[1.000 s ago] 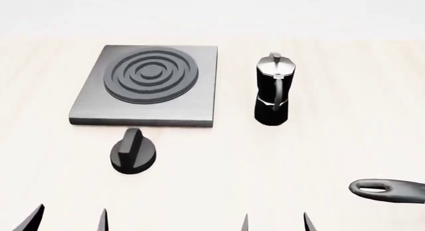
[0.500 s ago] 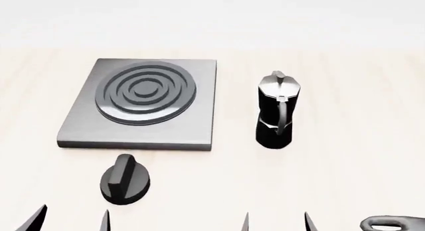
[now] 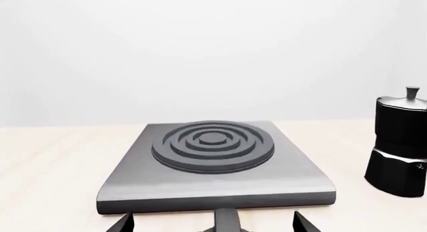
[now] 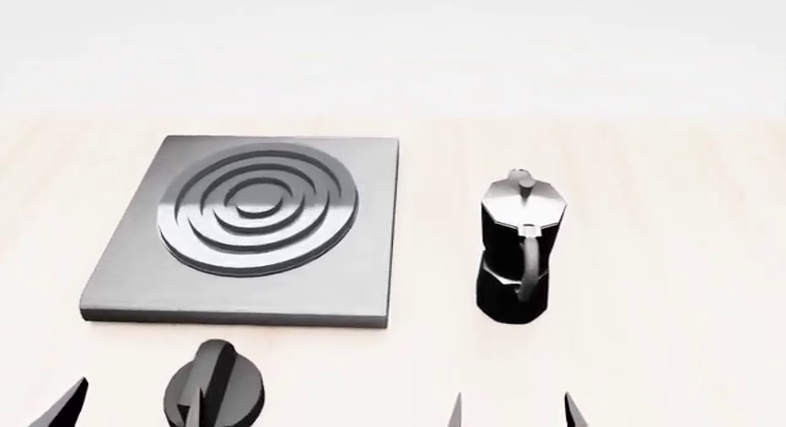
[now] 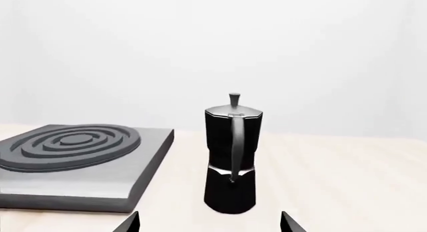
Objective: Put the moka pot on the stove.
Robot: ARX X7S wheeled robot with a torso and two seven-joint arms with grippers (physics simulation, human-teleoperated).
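Both hands hold nothing, fingers spread: the left hand (image 4: 129, 404) sits at the near edge by the black knob (image 4: 215, 390), the right hand (image 4: 510, 410) just before the moka pot (image 4: 518, 249). The pot stands upright on the pale desk (image 4: 664, 261), beside the stove (image 4: 252, 229) and apart from it.

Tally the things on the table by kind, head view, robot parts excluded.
Moka pot: 1
Stove: 1
Knob: 1
Total: 3
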